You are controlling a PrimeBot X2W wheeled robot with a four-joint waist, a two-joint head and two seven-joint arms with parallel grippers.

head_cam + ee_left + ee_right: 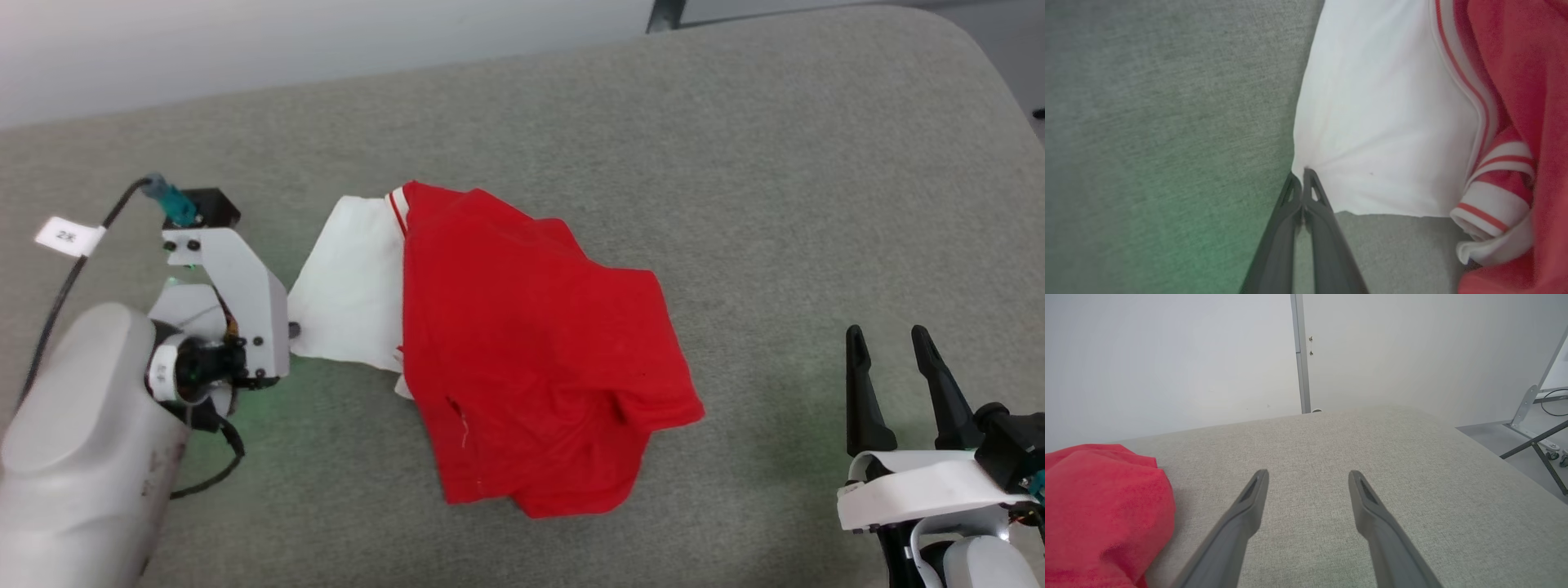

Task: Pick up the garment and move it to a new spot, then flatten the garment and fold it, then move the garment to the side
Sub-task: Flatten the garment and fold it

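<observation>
Worktop (775, 204) of grey fabric. Left gripper (1303, 176) pinched closed on the white sleeve's edge. Garment (522, 351) lies crumpled at centre, red body uppermost. Right gripper (887, 333) spread wide, empty, well apart from the garment.

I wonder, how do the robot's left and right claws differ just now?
The dark two-fingered left claw is shut, pinching the edge of the white sleeve of the red garment; the matching right claw is open and empty. The left claw touches the garment; the right claw is apart from it, over the grey fabric surface. Both have long dark tapered fingers.
</observation>
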